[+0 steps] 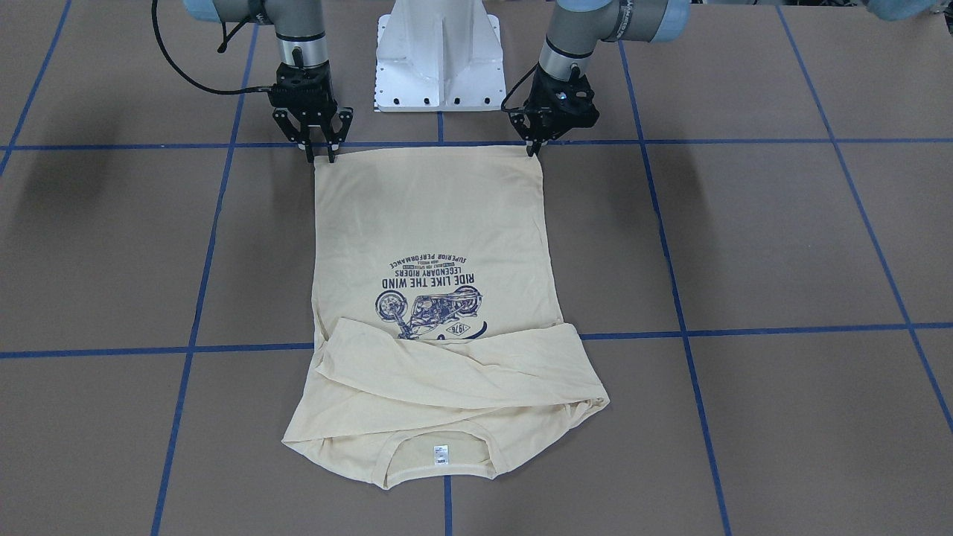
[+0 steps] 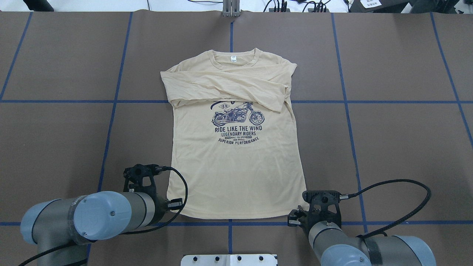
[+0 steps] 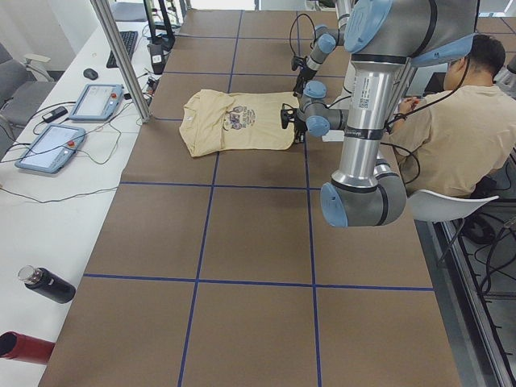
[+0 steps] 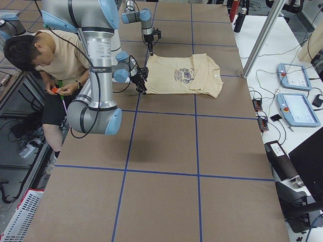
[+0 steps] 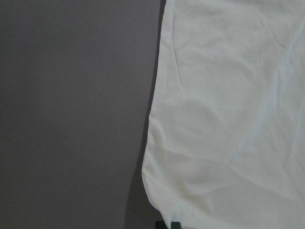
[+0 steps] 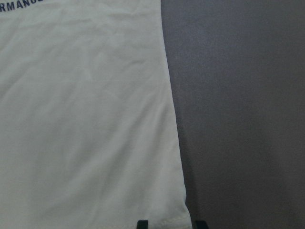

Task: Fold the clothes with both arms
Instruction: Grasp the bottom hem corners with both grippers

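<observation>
At hem corners of shirt, left gripper pinching one — right gripper parted, straddling other.

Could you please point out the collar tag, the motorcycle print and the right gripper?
collar tag (image 2: 233, 58): overhead view, centre of the white tag in the shirt (image 2: 236, 173) neckline.
motorcycle print (image 2: 238, 116): overhead view, the bike's engine.
right gripper (image 1: 321, 154): front-facing view, midway between its fingertips.

Six views, all taking in the shirt on the table.
Overhead is looking forward and down from 6 o'clock; front-facing is looking steeply back from 12; the side pair are watching along the table from 9 and 3, far off; the wrist pair are looking close down on the shirt's 6 o'clock corners.
</observation>
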Available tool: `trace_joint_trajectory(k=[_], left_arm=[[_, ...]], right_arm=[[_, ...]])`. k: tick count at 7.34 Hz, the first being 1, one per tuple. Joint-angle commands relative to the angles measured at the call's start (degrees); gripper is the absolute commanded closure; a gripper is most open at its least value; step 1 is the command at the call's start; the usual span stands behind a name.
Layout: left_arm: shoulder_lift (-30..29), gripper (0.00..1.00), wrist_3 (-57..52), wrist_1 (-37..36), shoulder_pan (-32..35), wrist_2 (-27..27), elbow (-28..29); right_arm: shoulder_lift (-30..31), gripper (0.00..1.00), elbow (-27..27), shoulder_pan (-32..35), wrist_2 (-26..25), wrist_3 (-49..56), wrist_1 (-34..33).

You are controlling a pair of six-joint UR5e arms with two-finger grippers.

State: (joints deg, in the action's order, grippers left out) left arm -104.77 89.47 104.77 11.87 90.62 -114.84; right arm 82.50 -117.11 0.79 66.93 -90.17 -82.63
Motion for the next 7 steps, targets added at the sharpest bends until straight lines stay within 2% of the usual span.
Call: trace_joint_trajectory(k=[1,4,5,6,7], left_arm=[[0.0,1.00,0.0,0.0,0.0,0.0,0.0],[-0.1,1.00,0.0,0.0,0.0,0.0,-0.2],[0.2,1.00,-0.5,-0.1,0.0,0.5,-2.2],[1.7,1.00,-0.9,-0.3,0.3,0.6,-6.6],[3.2,1.00,-0.9,-1.0,0.3,0.8,-11.1]], right_arm=[[-0.8,1.00,0.1,-0.1,-0.3,0.0,-0.1],[-0.8,1.00,-2.0,0.9,-0.2,0.1,-0.1],[-0.6,1.00,-5.5,1.8,0.6,0.5,-0.3],[-0.1,1.00,-8.4,2.7,1.5,1.0,-0.5],[0.3,1.00,-12.4,3.6,5.9,1.5,-2.6]])
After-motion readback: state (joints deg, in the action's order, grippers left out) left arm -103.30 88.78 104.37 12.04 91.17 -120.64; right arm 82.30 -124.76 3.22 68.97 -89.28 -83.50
